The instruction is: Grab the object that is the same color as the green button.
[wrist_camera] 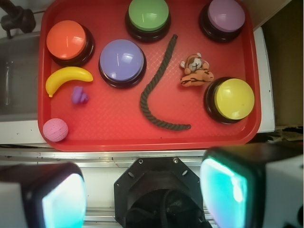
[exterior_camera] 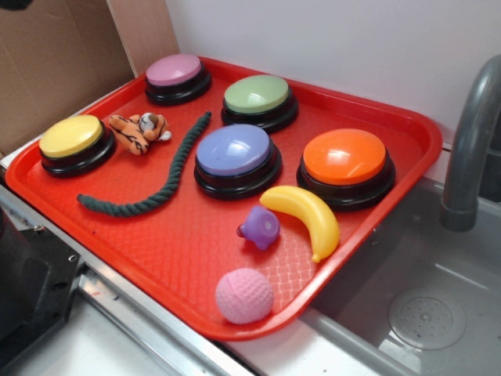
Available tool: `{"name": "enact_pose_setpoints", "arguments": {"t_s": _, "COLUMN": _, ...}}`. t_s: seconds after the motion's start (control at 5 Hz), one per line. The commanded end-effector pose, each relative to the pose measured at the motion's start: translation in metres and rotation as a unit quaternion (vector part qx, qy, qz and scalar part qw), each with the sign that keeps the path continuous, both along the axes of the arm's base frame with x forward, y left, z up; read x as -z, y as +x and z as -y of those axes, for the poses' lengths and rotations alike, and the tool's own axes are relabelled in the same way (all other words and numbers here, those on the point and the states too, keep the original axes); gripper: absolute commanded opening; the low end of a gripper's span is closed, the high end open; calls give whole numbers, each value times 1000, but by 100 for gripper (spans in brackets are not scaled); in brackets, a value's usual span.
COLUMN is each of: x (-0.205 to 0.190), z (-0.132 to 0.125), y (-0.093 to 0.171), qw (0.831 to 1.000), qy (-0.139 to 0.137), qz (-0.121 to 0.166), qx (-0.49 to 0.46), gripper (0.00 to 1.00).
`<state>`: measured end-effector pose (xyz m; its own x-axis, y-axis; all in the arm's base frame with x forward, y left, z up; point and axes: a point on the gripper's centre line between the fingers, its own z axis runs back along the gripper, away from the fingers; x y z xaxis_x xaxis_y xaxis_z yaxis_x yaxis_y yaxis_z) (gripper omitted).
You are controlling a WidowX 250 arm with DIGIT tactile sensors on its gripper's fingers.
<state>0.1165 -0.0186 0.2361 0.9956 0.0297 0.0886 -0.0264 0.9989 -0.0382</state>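
The exterior view looks down at a slant across the tray (exterior_camera: 376,258) from one corner, fairly near. The wrist view looks straight down from higher, sharing the whole tray (wrist_camera: 109,135).

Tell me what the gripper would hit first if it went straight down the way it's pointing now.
Probably the near edge of the red tray, not the black mount seen between the open gripper fingers; depth is unclear.

tray (exterior_camera: 376,106) red | rope (exterior_camera: 168,184) dark green | button (exterior_camera: 257,93) sage green | tiger plush (exterior_camera: 139,131) orange, black-striped
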Motion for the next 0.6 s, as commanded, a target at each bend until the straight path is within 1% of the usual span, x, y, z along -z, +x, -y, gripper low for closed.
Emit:
{"name": "enact_pose_setpoints", "arguments": {"t_s": 0.0, "x": 0, "z": 0, "y": 0, "qw": 1000, "qy": 0, "qz": 0, "qx": 0, "gripper": 100}}
{"name": "enact_pose_setpoints", "arguments": {"t_s": 0.2, "x": 32, "z": 3, "y": 13, "qw": 999, "qy": 9, "qz": 33, "qx": 27, "gripper": 100}}
{"name": "enact_pose_setpoints", "arguments": {"t_s": 0.4, "x": 68, "z": 9, "y": 28, "qw": 995, "qy": 11, "qz": 70, "qx": 64, "gripper": 100}}
